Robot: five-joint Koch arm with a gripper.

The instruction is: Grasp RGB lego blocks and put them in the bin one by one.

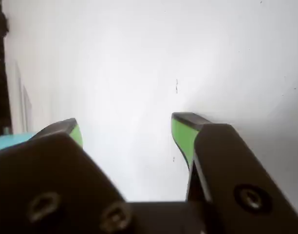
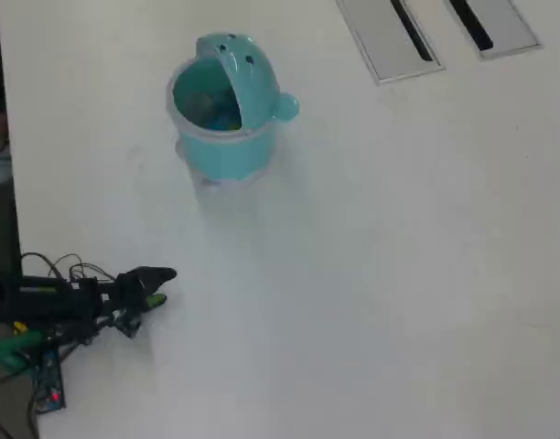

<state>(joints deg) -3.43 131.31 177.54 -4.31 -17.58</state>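
**End effector open and empty, bin well ahead**

Green-padded jaws of the end effector (image 1: 125, 131) are seen spread apart in the wrist view, with nothing held and only bare tabletop (image 2: 408, 274) between them. From the bin (image 2: 227, 110), the end effector lies well apart, toward the overhead view's lower left. No blocks are seen on the tabletop; something blue is glimpsed inside the bin.

I see my arm (image 2: 60, 302) lying low at the overhead view's lower left, stretched toward the right. In the wrist view the gripper (image 1: 127, 134) has its jaws spread wide, green pads (image 1: 180, 134) facing inward, nothing between them.
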